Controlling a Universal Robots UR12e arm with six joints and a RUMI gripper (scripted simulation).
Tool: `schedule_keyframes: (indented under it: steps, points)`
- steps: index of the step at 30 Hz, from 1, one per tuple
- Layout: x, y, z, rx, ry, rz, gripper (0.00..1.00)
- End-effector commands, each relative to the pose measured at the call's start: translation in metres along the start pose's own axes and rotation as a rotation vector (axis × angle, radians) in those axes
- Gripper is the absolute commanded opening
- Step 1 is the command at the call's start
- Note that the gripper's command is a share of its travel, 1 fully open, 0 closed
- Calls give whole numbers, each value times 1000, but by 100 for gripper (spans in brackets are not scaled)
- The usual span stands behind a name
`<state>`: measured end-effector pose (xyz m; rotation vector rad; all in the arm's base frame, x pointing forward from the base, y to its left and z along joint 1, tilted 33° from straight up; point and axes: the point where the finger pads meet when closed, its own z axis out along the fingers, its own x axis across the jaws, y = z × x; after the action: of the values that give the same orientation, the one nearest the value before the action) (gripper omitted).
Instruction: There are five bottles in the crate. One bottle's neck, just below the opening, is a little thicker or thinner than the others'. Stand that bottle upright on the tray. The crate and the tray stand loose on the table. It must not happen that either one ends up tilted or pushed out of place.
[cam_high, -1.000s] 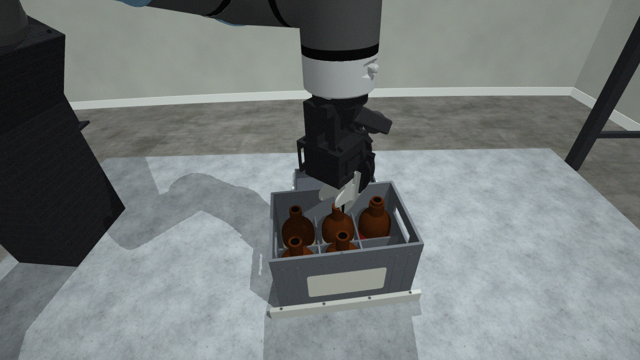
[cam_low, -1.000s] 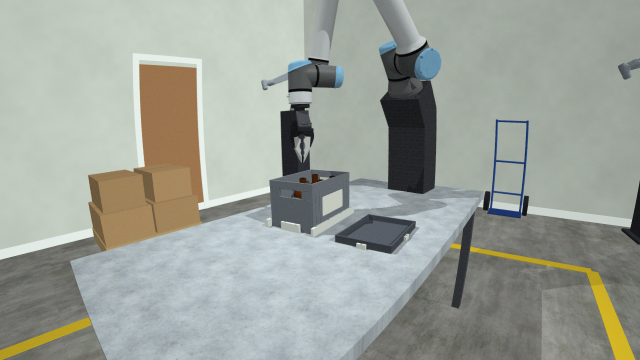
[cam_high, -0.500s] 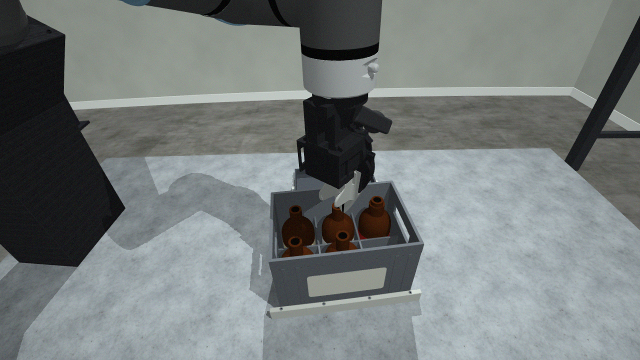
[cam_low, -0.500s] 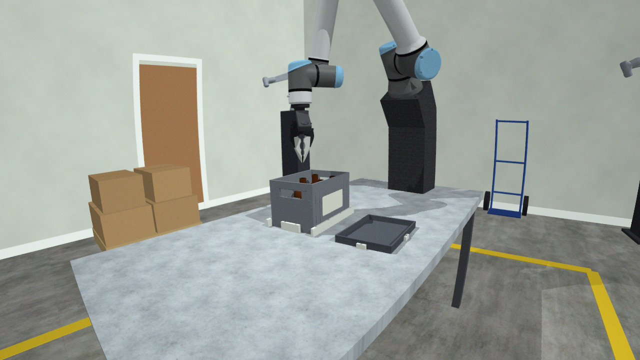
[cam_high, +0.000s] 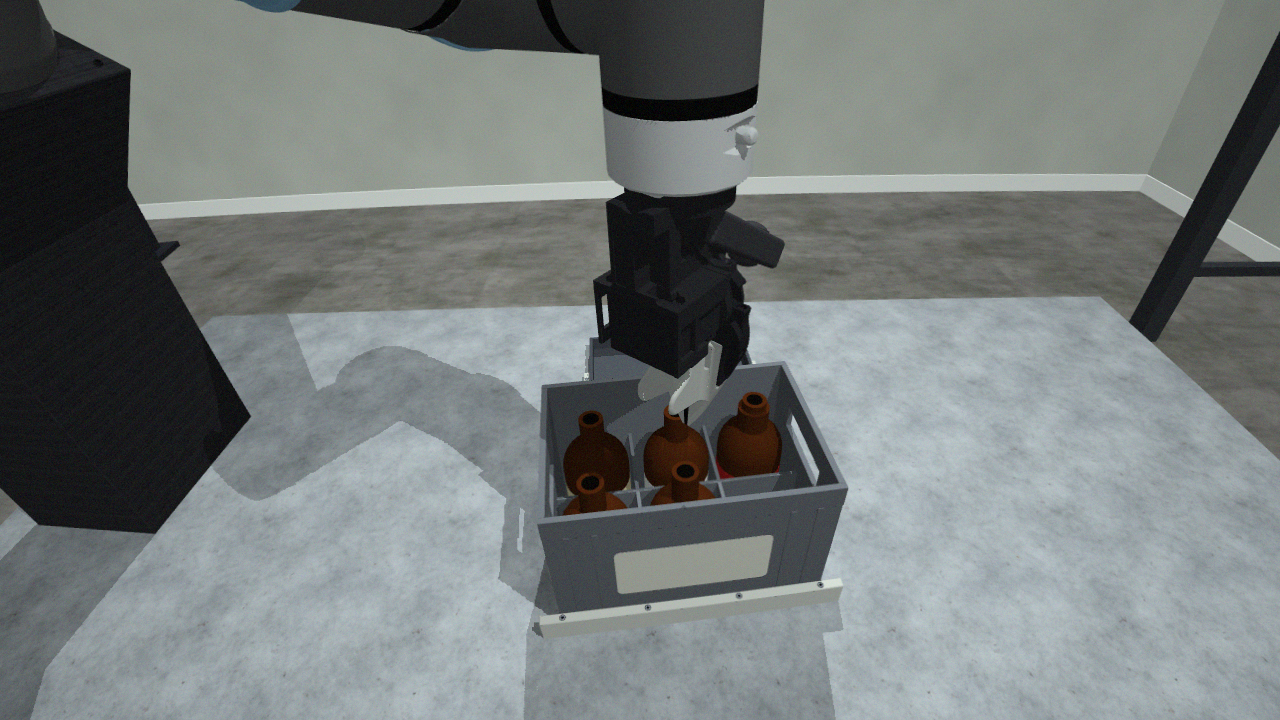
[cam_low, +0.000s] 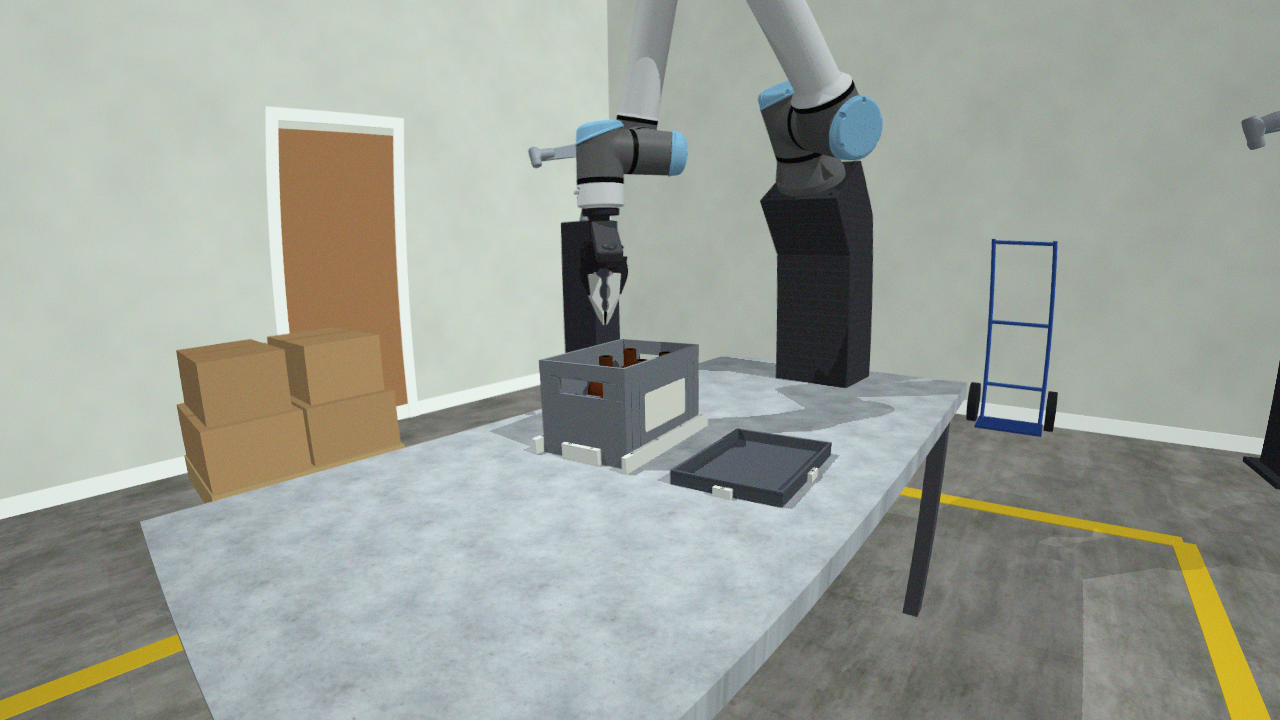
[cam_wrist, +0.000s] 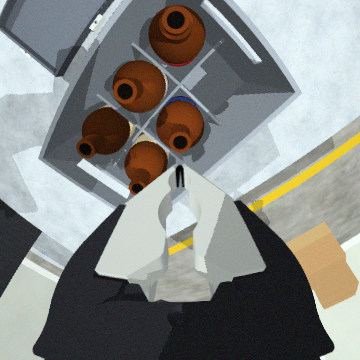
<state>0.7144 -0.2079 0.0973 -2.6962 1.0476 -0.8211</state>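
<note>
The grey crate (cam_high: 581, 568) (cam_low: 586, 429) (cam_wrist: 240, 75) holds five brown bottles. One bottle (cam_high: 748, 443) (cam_wrist: 192, 42), back right in the top view, has a red label edge and a visibly thick neck below its opening. Beside it stand a middle back bottle (cam_high: 675, 456) (cam_wrist: 145, 80) and a left back bottle (cam_high: 597, 461) (cam_wrist: 106, 131). In front are a middle bottle (cam_high: 684, 492) (cam_wrist: 180, 120) and a left bottle (cam_high: 590, 505) (cam_wrist: 146, 159). The dark tray (cam_low: 751, 461) (cam_wrist: 55, 30) is empty. My gripper (cam_high: 687, 414) (cam_low: 605, 320) (cam_wrist: 180, 166) is shut, empty, above the crate.
White strips (cam_high: 689, 607) (cam_low: 666, 443) lie against the crate's foot, and small white blocks (cam_low: 722, 492) sit at the tray's edges. The crate's front right compartment in the top view is empty. Cardboard boxes (cam_low: 237, 385) stand beyond the table. The black pedestal (cam_high: 107, 313) (cam_low: 819, 313) stands beside it.
</note>
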Motion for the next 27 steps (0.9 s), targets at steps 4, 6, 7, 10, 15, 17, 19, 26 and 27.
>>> schedule_keyframes:
  steps: [4,6,7,10,15,17,19,26,27]
  points:
    - [-11,-13,0,0,0,0,0]
    - [-21,-23,0,0,0,0,0]
    - [-33,-35,0,0,0,0,0]
    - [-55,-56,0,0,1,0,0]
    - [-55,-57,0,0,1,0,0]
    - [-55,-57,0,0,1,0,0]
    - [-55,-57,0,0,1,0,0]
    - [-55,-57,0,0,1,0,38]
    - [-55,-57,0,0,1,0,38]
